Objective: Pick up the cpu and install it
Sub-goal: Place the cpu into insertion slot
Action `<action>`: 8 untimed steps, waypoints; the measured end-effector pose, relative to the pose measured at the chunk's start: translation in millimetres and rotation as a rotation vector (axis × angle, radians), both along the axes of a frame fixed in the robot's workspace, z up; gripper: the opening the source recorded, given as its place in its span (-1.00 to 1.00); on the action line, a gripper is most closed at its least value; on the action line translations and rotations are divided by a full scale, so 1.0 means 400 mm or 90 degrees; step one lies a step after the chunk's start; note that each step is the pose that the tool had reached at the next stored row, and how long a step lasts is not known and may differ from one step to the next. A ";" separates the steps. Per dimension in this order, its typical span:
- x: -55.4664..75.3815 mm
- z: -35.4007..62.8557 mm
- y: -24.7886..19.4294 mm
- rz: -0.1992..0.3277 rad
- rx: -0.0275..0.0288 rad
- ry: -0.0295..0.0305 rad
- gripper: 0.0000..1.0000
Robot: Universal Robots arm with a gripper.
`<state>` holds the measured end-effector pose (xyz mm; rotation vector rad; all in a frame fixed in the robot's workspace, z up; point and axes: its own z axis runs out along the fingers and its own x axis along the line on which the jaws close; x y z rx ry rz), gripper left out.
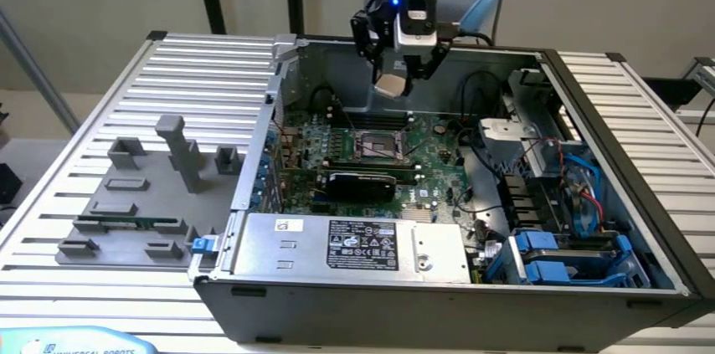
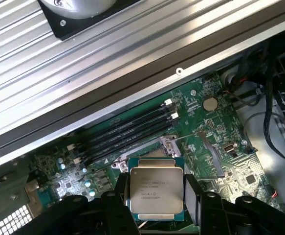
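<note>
One cpu [image 2: 155,190] — pinched between the fingers [image 2: 190,197] — hangs above the motherboard [image 1: 430,166] in the case [image 1: 447,314]

The cpu [image 2: 156,188] sits in the gripper [image 1: 400,69], above the board [image 1: 430,143] inside the case [image 1: 447,308]; fixture blocks [image 1: 134,203] stand to the exterior view's left.
</note>
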<state>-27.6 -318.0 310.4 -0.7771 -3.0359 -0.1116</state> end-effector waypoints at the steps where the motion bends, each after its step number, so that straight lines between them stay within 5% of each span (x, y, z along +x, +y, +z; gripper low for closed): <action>1: 0.000 0.000 0.000 -0.012 0.0000 0.0000 0.09; 8: 0.000 -0.003 0.000 -0.093 0.0000 0.0000 0.09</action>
